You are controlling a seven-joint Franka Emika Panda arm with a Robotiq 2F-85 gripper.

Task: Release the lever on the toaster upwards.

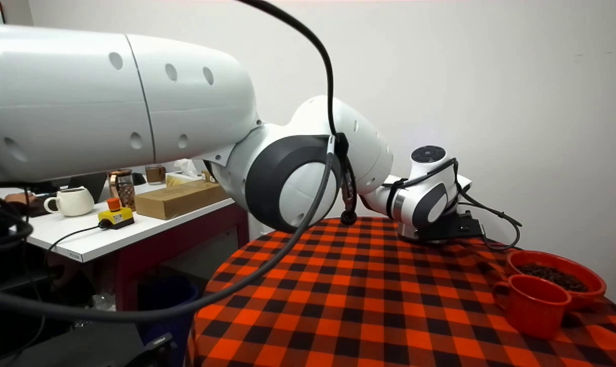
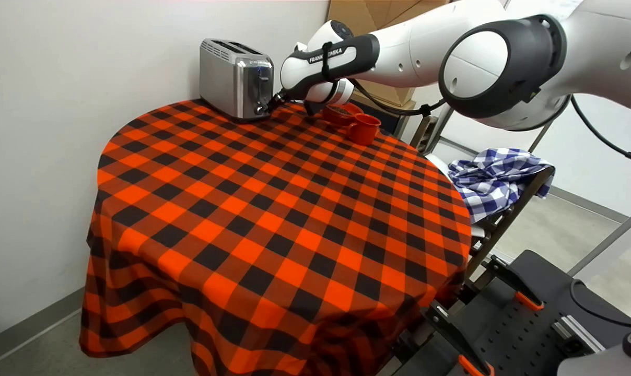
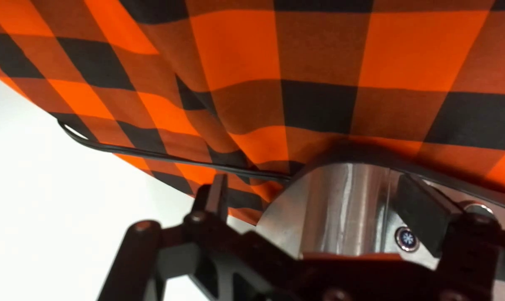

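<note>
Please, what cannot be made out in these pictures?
Wrist view: toaster, partly behind the pincer, cut off by right edge.
Wrist view: power cord, far end lost at tablecloth edge.
Both exterior views: bowl, partly behind the mug.
In an exterior view: toaster slots, insides too dark.

In an exterior view, the silver toaster (image 2: pixel 219 81) stands toward the upper left on a red-and-black checked worktop (image 2: pixel 294 219), the hand (image 2: pixel 266 108) at its front end. A red mug (image 2: pixel 364 130) and bowl (image 2: pixel 337 119) sit near upper centre; blue-and-white cloth (image 2: pixel 495 180) lies bunched at right.
</note>
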